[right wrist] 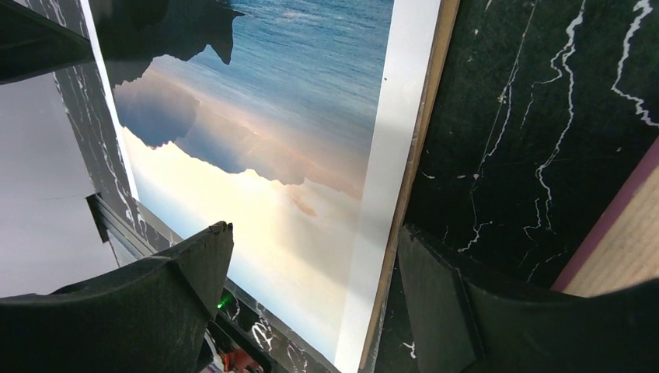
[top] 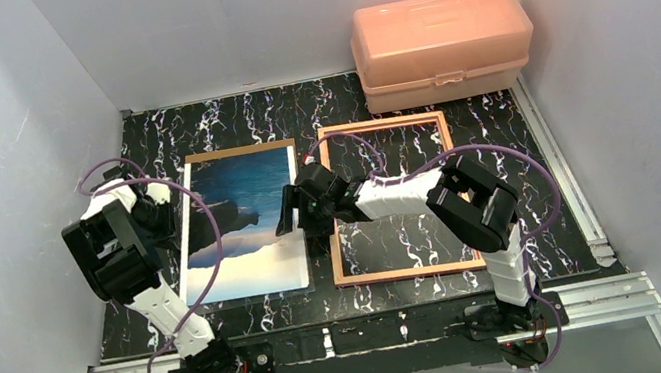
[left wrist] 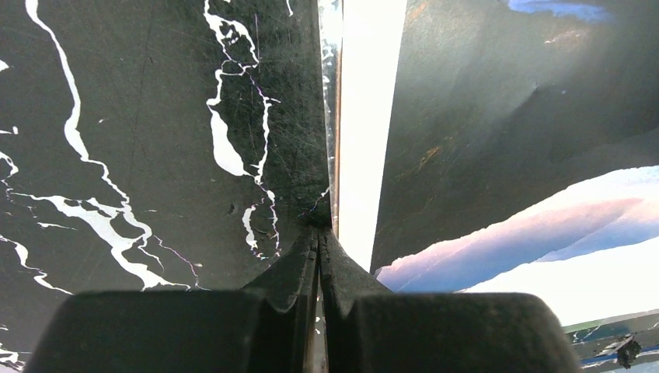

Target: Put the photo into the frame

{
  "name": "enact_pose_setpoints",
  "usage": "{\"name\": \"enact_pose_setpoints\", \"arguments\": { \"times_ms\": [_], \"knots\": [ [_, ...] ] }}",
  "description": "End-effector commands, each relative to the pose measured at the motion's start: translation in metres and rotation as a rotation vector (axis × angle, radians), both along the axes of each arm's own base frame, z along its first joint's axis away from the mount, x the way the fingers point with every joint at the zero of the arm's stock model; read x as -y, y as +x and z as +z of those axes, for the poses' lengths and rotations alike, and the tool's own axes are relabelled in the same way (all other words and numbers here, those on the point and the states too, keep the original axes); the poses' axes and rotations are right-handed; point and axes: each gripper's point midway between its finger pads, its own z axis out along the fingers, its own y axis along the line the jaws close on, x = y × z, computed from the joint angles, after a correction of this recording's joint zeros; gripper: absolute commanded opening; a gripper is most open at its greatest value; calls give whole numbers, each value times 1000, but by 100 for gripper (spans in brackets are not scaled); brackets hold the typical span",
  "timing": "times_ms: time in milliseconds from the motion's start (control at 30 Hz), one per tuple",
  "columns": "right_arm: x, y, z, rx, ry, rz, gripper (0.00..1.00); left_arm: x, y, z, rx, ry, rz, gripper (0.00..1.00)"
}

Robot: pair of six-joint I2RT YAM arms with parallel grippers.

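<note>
Lying face-up on a brown board (top: 239, 150), the photo (top: 247, 226) is not yet in the empty frame (top: 402, 273) beside it. Left jaws closed at its left edge, hold uncertain; right jaws wide above its right edge.

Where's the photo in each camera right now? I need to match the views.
Top external: photo lies left of centre, beside the frame.
Left wrist: it fills the right half.
Right wrist: upper left to centre, white border down the middle.
Shared landmark: the black marbled tabletop.
</note>
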Motion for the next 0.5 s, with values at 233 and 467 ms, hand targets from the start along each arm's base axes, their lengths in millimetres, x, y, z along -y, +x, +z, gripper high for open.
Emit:
{"name": "enact_pose_setpoints", "arguments": {
  "times_ms": [233, 467],
  "knots": [
    [-35, 4, 84, 46, 303, 24, 84, 34, -24, -27, -110, -154, -43, 0],
    [-29, 0, 98, 56, 322, 26, 84, 34, -24, -27, -109, -156, -46, 0]
  ]
}}
